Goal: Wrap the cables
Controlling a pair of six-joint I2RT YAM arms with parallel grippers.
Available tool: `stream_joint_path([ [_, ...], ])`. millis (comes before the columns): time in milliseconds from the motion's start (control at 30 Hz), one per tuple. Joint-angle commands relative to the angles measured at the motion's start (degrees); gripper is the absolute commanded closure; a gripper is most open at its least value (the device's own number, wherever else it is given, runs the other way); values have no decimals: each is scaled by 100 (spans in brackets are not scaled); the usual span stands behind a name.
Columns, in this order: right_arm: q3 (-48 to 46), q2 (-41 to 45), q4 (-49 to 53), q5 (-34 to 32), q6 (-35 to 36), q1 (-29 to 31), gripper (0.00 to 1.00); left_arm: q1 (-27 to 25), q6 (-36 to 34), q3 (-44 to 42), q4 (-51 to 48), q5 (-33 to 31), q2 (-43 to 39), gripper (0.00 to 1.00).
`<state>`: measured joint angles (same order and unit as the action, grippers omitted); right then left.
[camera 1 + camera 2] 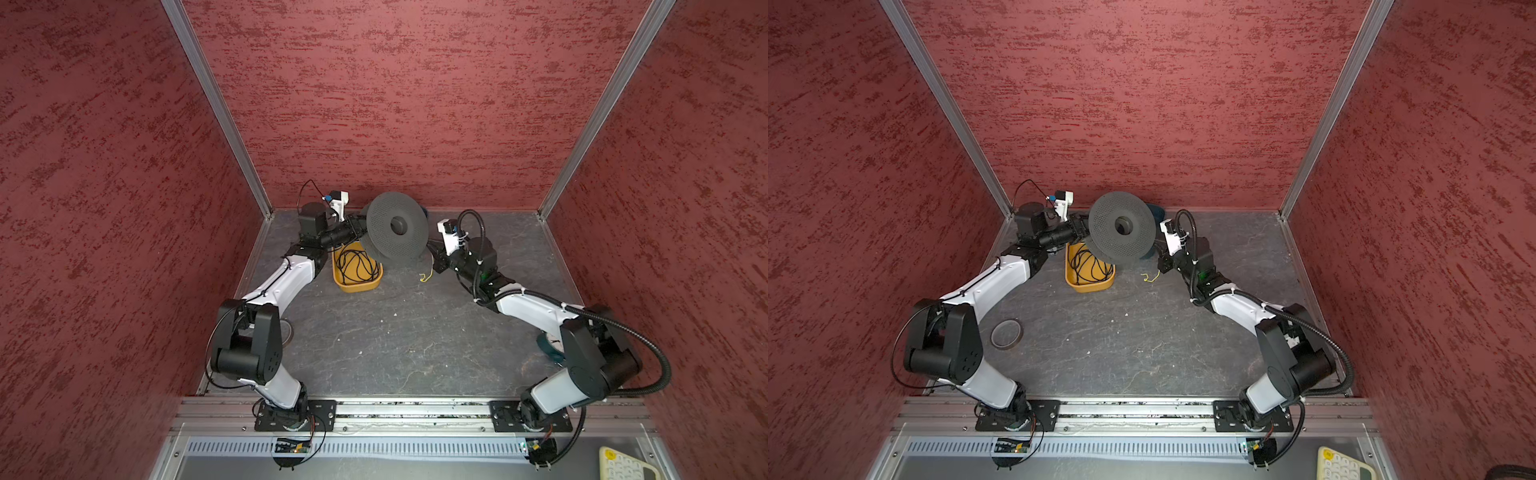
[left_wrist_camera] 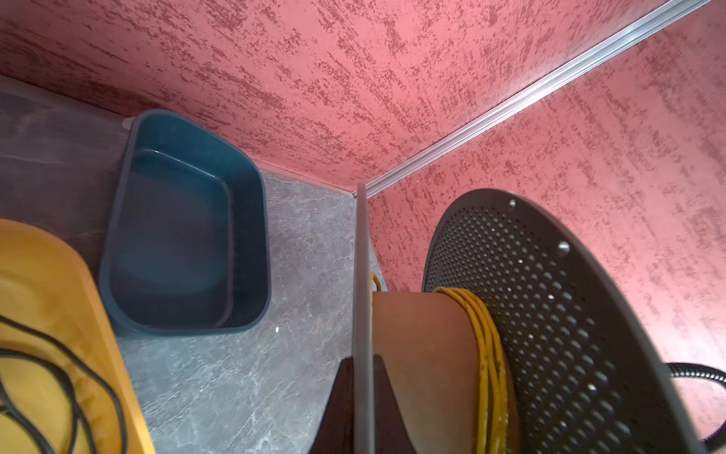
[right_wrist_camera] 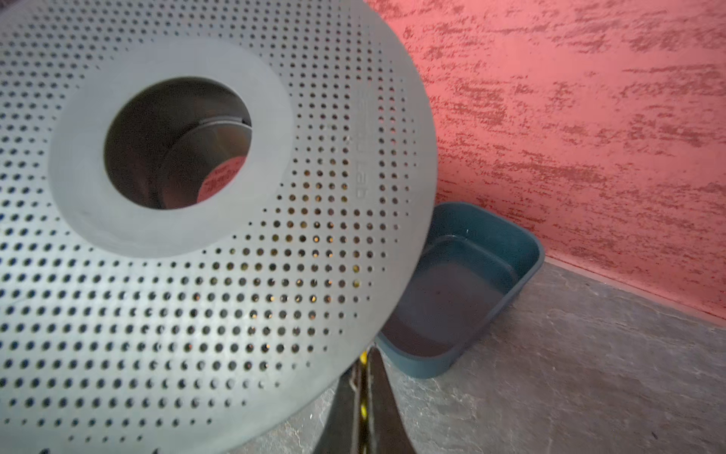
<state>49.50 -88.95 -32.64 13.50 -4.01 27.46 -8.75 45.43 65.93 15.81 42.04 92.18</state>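
In both top views the spool (image 1: 397, 230) (image 1: 1121, 228) sits tilted near the middle of the desk's far edge, between the two arms. The yellow tray (image 1: 357, 287) holding a black cable (image 1: 357, 266) is just beside it, toward the left edge. The loose end of the yellow cable (image 1: 424, 277) (image 1: 1150, 277) hangs in the air between that tray and the right arm. In a top view a tape ring (image 1: 1006, 334) lies near the left edge.

In the left wrist view the left jaws are clenched on the thin rim of one spool flange. Several turns of yellow cable (image 2: 489, 353) are wound on the brown core against the other flange. A blue tray (image 2: 251, 220) stands against the far wall.

In the right wrist view the right jaws are pinched shut on the yellow cable (image 3: 363, 408) at the edge of the perforated flange (image 3: 196, 295), with the blue tray (image 3: 522, 251) behind.
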Motion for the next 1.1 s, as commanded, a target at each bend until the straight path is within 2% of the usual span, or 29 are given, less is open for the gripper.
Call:
stream_joint_path([
  [0, -246, 8, -754, -53, -346, 329, 100, 164, 788, 30, 1634, -795, -26, 100],
  [400, 190, -335, -1083, -222, -210, 1113, 100, -133, 898, -194, 1960, -1250, -103, 100],
  [667, 133, -276, -1092, -660, -138, 1179, 100, -75, 699, -253, 1667, -1313, -247, 100],
  [833, 34, -160, -910, -1066, -92, 1182, 91, 13, 661, -292, 1601, -1251, -309, 100],
  [967, 59, -98, -648, -1406, -5, 1164, 89, 37, 615, -344, 1536, -1236, -376, 100],
  [1067, 28, -36, -524, -1599, 14, 1139, 83, 73, 530, -322, 1402, -1218, -418, 100],
])
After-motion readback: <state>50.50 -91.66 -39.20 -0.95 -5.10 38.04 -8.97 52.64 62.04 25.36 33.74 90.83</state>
